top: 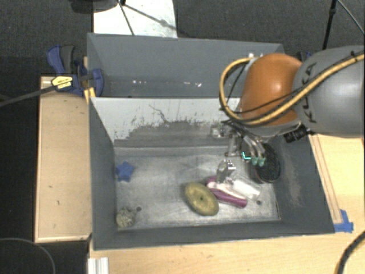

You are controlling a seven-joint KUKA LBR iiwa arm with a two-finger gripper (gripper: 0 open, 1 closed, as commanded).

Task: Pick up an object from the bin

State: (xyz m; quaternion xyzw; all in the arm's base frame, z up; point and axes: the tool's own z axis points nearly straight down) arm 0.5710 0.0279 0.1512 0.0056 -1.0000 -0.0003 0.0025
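Down in the grey bin [159,176], right of centre, my claw [227,174] hangs just above the purple-and-white tube [231,196] beside the olive disc [201,199], likely lined up for it, though I cannot tell its opening.

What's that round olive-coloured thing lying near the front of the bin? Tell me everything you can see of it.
The olive disc is a flat, roundish piece, dull yellow-green and mottled, with a small dark spot near its middle. Its material is hard to tell. It lies flat on the bin floor, toward the front wall, with its right edge against or very close to a purple-and-white stick. The gripper hangs over that stick, apart from the disc.
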